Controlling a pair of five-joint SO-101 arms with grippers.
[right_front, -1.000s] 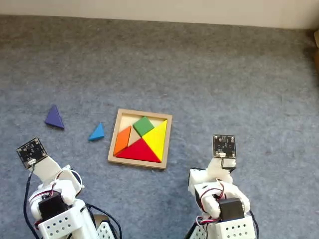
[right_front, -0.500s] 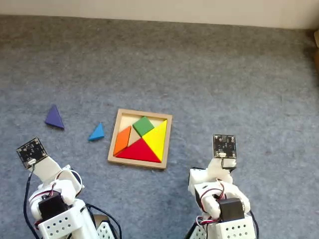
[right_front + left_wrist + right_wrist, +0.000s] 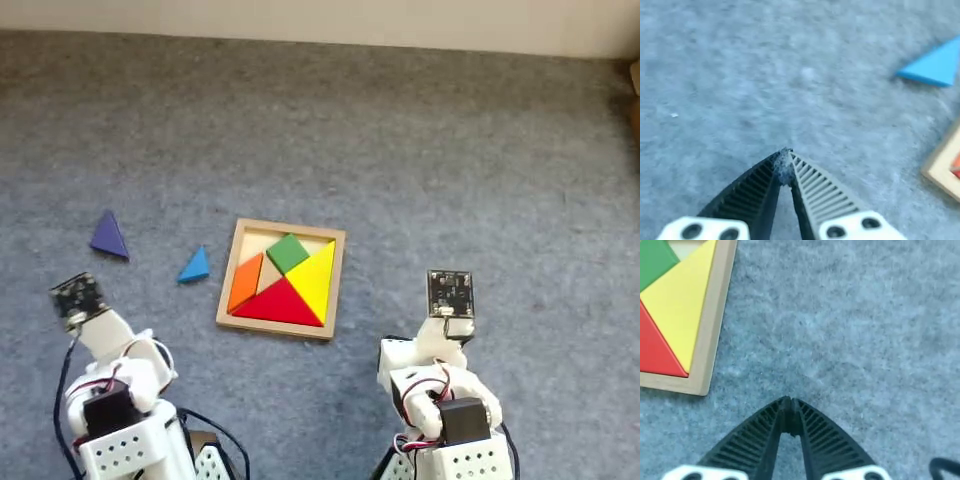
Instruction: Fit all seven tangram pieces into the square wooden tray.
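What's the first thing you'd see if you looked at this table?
The bright puzzle in the middle of the grey table jumps out first: a square wooden tray holding a red triangle, a yellow triangle, a green square and an orange piece. Next you'd spot two loose pieces outside it on the left arm's side, a blue triangle nearby and a purple triangle farther out.

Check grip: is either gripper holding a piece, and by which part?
Nothing held. Left gripper and right gripper are both shut, empty; blue triangle and purple triangle lie loose outside the tray.
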